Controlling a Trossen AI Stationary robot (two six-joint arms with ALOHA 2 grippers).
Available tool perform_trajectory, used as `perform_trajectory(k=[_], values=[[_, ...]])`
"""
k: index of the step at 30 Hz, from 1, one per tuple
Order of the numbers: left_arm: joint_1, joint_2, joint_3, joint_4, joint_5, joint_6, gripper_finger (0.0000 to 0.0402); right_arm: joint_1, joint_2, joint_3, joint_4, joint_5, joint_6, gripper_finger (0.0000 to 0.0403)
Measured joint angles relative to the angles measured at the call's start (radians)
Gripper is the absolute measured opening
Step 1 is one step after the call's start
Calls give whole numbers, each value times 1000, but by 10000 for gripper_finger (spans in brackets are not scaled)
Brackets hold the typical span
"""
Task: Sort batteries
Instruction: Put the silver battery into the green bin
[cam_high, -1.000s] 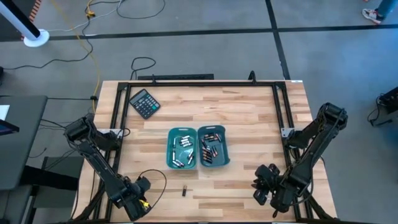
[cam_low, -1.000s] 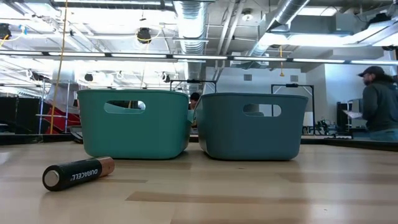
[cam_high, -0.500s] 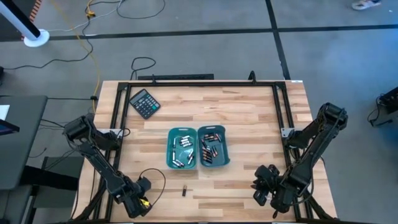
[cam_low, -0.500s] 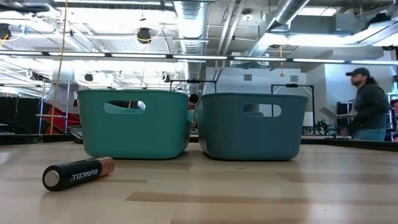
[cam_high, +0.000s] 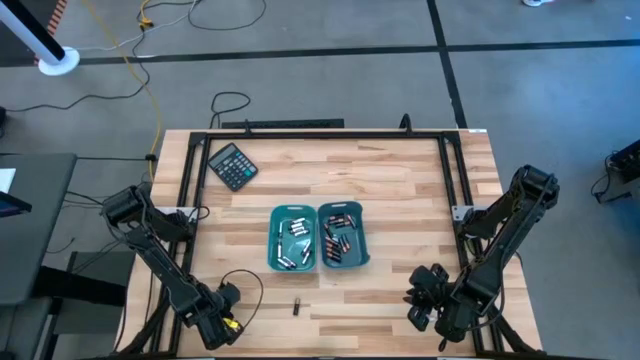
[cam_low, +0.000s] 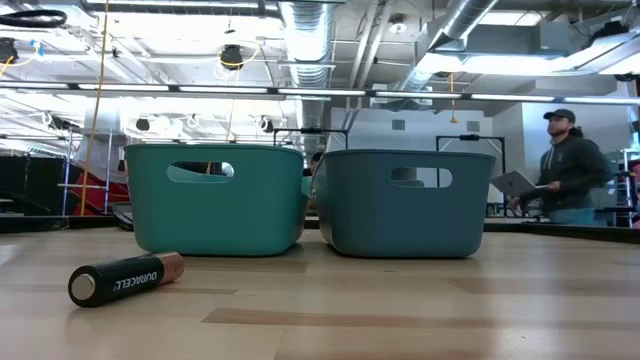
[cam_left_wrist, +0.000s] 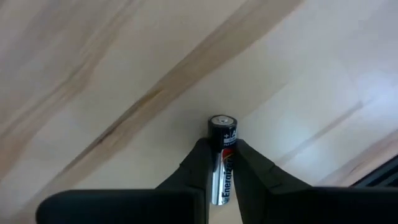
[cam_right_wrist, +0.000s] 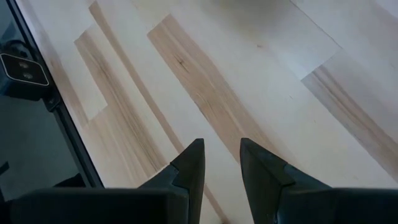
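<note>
In the left wrist view a black and silver battery (cam_left_wrist: 222, 163) lies between the fingers of my left gripper (cam_left_wrist: 222, 149). That gripper stands at the table's near left corner (cam_high: 218, 320), pointing down and shut on the battery. A dark battery with a copper end (cam_low: 125, 279) lies on its side on the wood in front of the bins (cam_high: 296, 306). Two teal bins (cam_high: 294, 238) (cam_high: 343, 236) stand side by side at mid-table, each with several batteries inside. My right gripper (cam_right_wrist: 221, 155) hangs open over bare wood near the near right corner (cam_high: 425, 300). My left gripper pinches the battery's long sides (cam_left_wrist: 222, 177) between its two fingers. The fingers come from above, pointing down, and lie across the battery. The battery's capped end (cam_left_wrist: 222, 122) sticks out past the fingertips. Whether the battery is clear of the wood I cannot tell.
A black calculator (cam_high: 232, 165) lies at the far left of the table. A black metal frame (cam_high: 330, 133) runs along the table's edges. Bare wood lies between the bins and the near edge. A person (cam_low: 568, 170) stands in the room behind the table.
My left gripper has sunk a little toward the table at the near left corner, and the cable loop beside it has shifted. The loose battery and the bins have kept still. The person behind the table has walked toward the left.
</note>
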Motion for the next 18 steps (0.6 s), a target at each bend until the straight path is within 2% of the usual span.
perform_trajectory(k=[3, 7, 18], values=[[-1, 1, 6, 9, -52, -45, 35, 0, 0, 0, 0, 0, -1, 118], [-1, 1, 40, -19, -65, -63, 35, 0, 0, 0, -1, 0, -12, 118], [-5, -5, 292, -348, -268, -28, 35, 12, 0, 0, 1, 0, -24, 118]])
